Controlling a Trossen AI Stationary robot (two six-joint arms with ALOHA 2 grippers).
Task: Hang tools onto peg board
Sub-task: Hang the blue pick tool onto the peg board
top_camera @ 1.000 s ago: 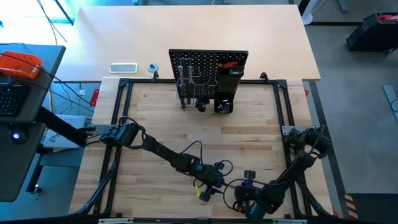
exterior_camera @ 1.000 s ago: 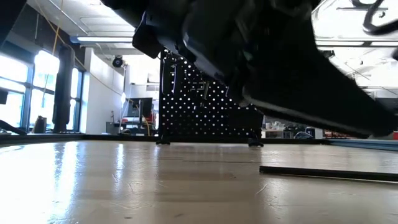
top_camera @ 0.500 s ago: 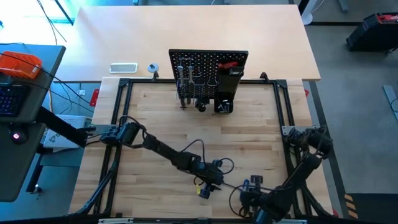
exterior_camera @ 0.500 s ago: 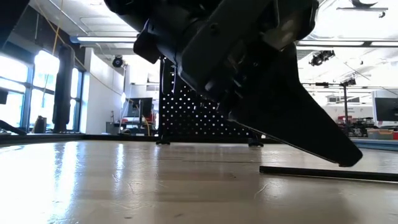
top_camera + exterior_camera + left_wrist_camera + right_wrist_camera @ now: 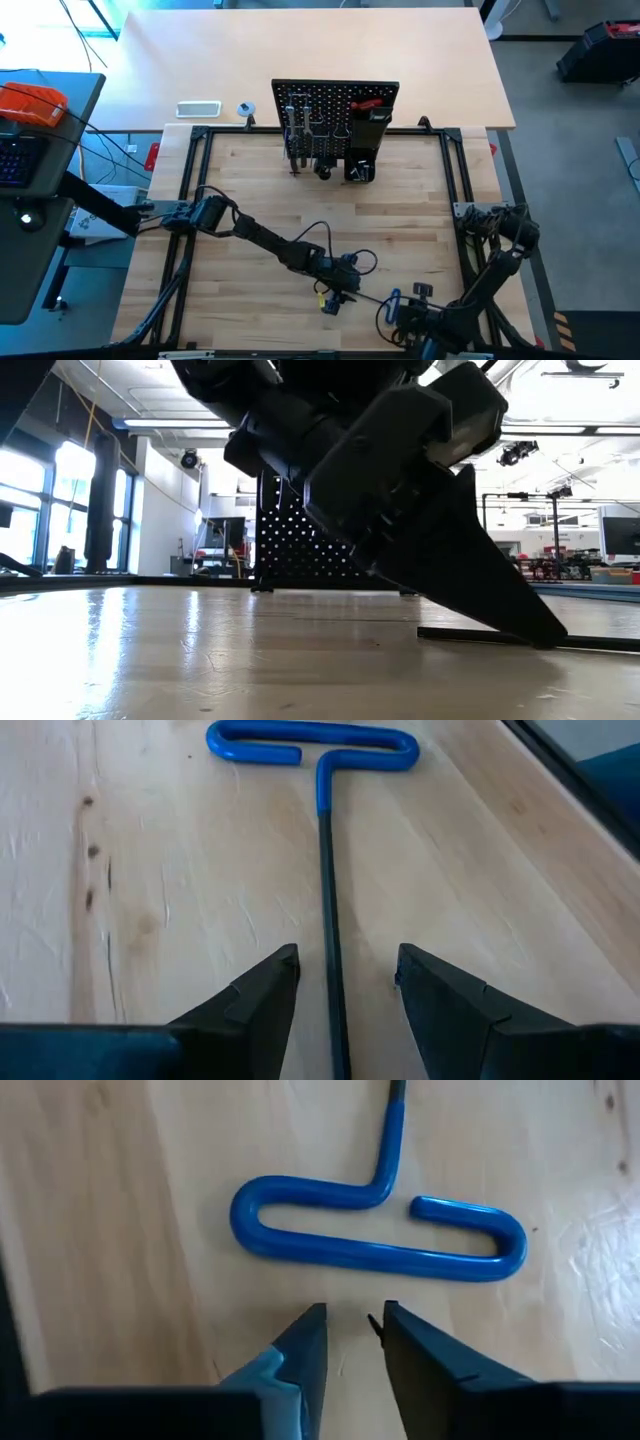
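Hex key [image 5: 327,870] flat on desk [image 5: 150,870]; left tool [image 5: 345,982] open astride shaft, right tool [image 5: 352,1335] narrow, empty; thin shaft may slip when pinched.

1. High view: slanting down over the whole table [image 5: 400,200], both arms included.
2. Low view: level with the tabletop, facing the peg board [image 5: 290,540], an arm looming very near.
3. Both wrist views: close above the wood, facing each other, sharing the blue-handled hex key [image 5: 326,840] [image 5: 370,1230] from opposite ends.
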